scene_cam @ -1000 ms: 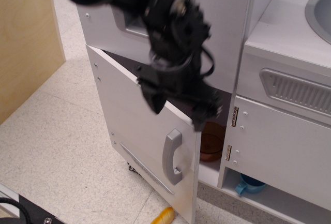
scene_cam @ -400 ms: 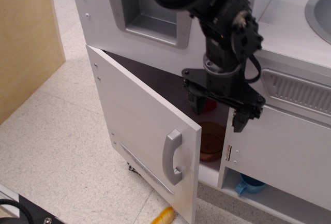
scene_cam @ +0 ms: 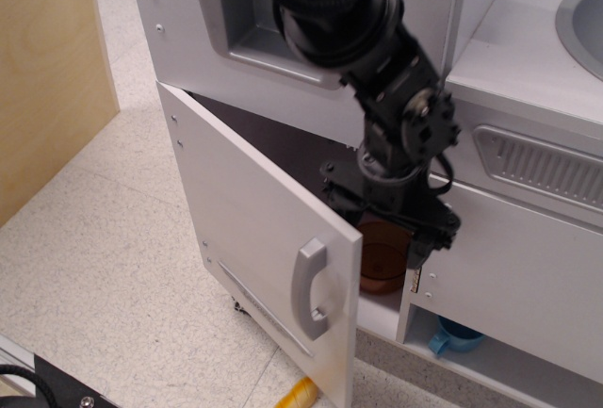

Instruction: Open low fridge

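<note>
Door (scene_cam: 254, 238) of the low fridge now stands ajar, a little wider than a moment ago; my tool (scene_cam: 391, 220), spread and empty, has dropped into the gap behind it.

This is a play kitchen set up indoors, likely a lab or test room. A white toy kitchen unit (scene_cam: 528, 267) fills the right and centre of the frame, with a grey sink basin (scene_cam: 582, 14) at the upper right, a ribbed grey vent panel (scene_cam: 542, 168) below it, and a recessed dispenser niche (scene_cam: 273, 22) at top centre. The speckled pale floor (scene_cam: 104, 267) and a plywood panel (scene_cam: 47, 69) at left look institutional rather than domestic.
</note>
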Robot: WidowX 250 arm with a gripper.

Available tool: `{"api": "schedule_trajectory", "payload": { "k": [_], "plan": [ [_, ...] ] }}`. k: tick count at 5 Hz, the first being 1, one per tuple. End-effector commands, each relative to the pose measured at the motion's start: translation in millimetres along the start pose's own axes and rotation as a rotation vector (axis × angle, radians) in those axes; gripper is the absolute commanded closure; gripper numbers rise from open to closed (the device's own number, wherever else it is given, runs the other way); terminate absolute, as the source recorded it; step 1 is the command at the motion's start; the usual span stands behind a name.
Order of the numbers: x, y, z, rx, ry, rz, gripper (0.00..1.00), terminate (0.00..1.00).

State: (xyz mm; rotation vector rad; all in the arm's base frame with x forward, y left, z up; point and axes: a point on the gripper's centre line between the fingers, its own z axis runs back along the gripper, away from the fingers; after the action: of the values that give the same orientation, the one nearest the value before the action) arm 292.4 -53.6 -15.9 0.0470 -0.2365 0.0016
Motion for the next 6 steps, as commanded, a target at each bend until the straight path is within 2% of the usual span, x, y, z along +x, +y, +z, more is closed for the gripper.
{"api": "schedule_trajectory", "payload": {
  "k": [1, 2, 3, 4, 5, 6],
  "plan": [
    [-21, 31, 10, 0.024, 0.026, 0.028, 0.00, 0.00],
    [-41, 51, 7, 0.032, 0.088, 0.042, 0.00, 0.00],
    [-62, 73, 5, 0.063, 0.080, -0.009, 0.00, 0.00],
    [-74, 93, 9, 0.047, 0.103, -0.040, 0.00, 0.00],
    [-77, 114, 9, 0.045, 0.076, -0.056, 0.00, 0.00],
    [-78, 132, 9, -0.016, 0.027, -0.070, 0.00, 0.00]
  ]
}}
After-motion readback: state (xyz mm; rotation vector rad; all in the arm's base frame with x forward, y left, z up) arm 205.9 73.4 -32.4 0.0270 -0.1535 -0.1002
